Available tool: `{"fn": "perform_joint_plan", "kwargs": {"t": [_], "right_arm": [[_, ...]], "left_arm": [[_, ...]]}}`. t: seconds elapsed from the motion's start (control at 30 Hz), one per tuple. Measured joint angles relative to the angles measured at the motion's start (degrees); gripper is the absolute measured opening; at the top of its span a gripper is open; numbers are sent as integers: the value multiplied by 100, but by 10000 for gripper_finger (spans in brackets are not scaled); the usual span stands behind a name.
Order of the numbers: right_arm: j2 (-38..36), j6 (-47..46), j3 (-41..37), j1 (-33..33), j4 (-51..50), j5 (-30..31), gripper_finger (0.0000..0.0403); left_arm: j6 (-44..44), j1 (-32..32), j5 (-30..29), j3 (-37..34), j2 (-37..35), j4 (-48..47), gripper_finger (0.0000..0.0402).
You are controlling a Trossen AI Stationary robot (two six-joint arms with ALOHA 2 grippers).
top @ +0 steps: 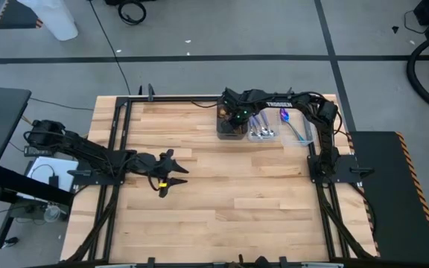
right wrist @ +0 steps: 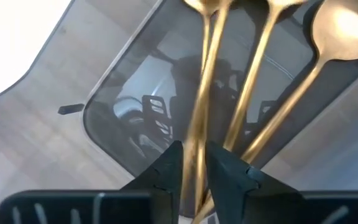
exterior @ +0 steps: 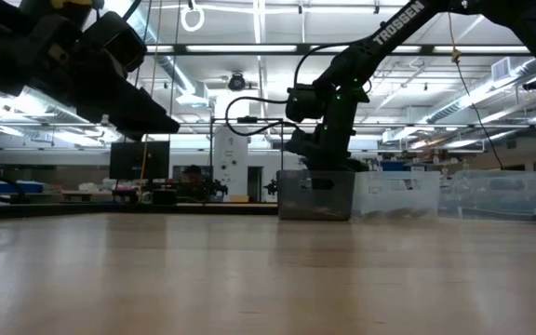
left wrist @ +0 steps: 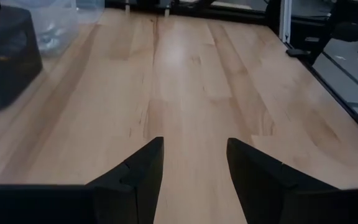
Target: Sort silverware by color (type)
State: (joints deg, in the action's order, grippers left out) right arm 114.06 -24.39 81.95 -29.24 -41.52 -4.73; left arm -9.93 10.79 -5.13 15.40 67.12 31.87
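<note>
The right arm reaches across the counter [top: 222, 186] toward twelve o'clock, its right gripper [right wrist: 192, 167] down in the dark bin [top: 231, 128], jaws narrowly apart around a gold utensil [right wrist: 199, 118]. The left gripper [left wrist: 191, 163] hovers at nine o'clock, jaws apart and empty.

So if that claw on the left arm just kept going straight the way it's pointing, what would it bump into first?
Probably nothing on the table: the open left gripper faces bare light wooden tabletop. The dark smoked-plastic bin sits off to one side of that line. At the far edge stands a black metal frame, though depth is unclear.
</note>
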Motion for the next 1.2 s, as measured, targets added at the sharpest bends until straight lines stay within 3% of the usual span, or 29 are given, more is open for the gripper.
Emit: {"fn": "perform_joint_plan", "kwargs": {"t": [0.27, 1.2], "right_arm": [[16, -132, 89, 4, -70, -9, 108], [17, 523, 1535, 14, -380, -160, 108]], "left_arm": [[73, 0, -11, 0, 1, 47, 185], [-235, 0, -9, 0, 1, -206, 185]]}}
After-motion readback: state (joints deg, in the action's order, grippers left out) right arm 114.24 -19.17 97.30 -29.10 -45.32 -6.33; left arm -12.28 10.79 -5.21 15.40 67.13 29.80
